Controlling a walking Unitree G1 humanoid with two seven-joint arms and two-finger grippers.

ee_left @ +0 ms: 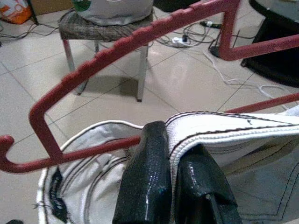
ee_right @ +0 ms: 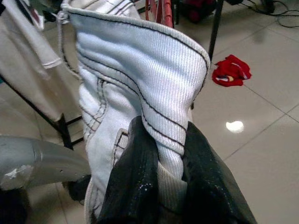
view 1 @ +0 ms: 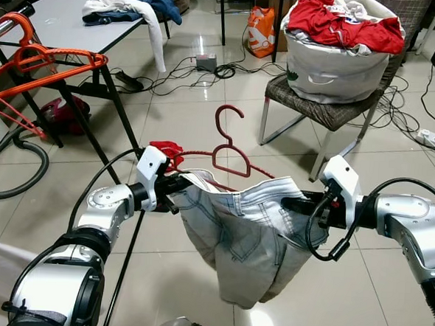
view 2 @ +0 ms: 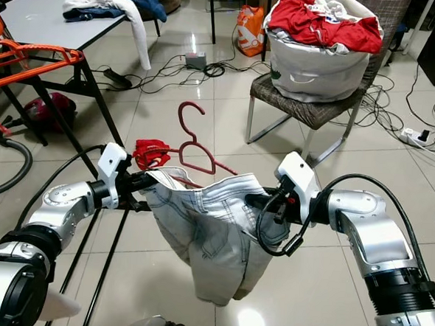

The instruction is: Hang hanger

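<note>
- Left gripper (view 1: 173, 184) pinches one end of the waistband of the pale denim shorts (view 1: 242, 238)
- Right gripper (view 1: 292, 205) is clamped on the other end, so the shorts sag between the two
- Red hanger (view 1: 229, 150) sits in the waistband between the grippers, hook upward, its bar just beyond the left fingers (ee_left: 145, 182)

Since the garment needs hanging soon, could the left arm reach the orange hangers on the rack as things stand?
Probably not: the left gripper is shut on the jeans, while the orange hangers sit well off to its left.
</note>
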